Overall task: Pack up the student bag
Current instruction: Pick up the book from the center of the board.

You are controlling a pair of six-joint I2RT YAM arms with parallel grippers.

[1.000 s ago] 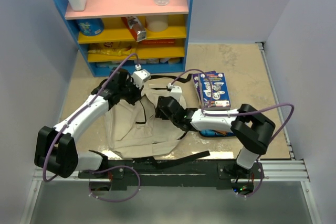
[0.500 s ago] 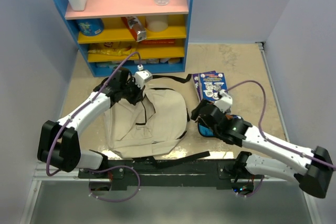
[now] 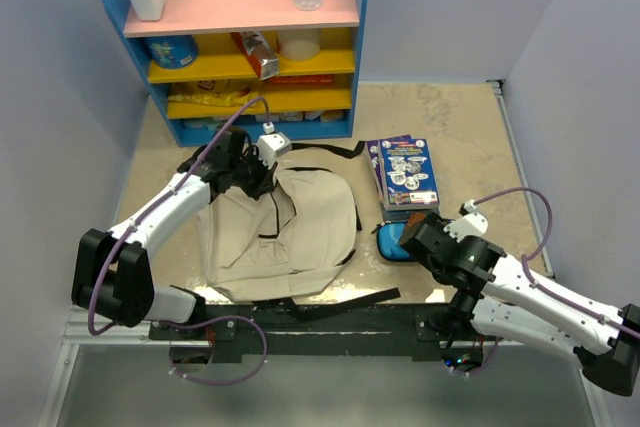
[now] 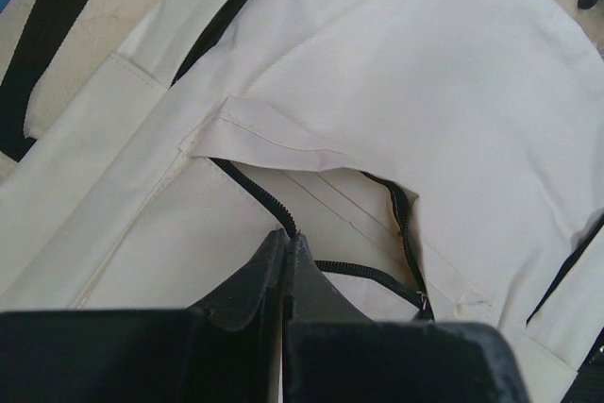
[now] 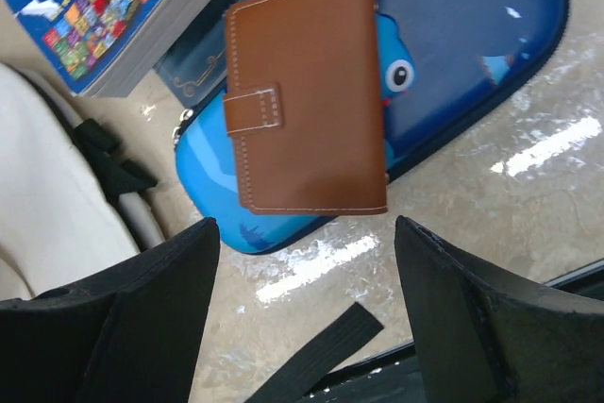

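Left gripper [image 4: 286, 238] pressed together at black zipper [image 4: 253, 193] of beige fabric student bag [image 3: 300, 222], frame centre; right gripper [image 5: 304, 226] held spread above brown leather wallet [image 5: 307, 92], lower right

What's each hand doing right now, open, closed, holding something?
Left hand: closed, pinching the backpack at its zipper.
Right hand: open, empty, above the wallet on the pencil case.
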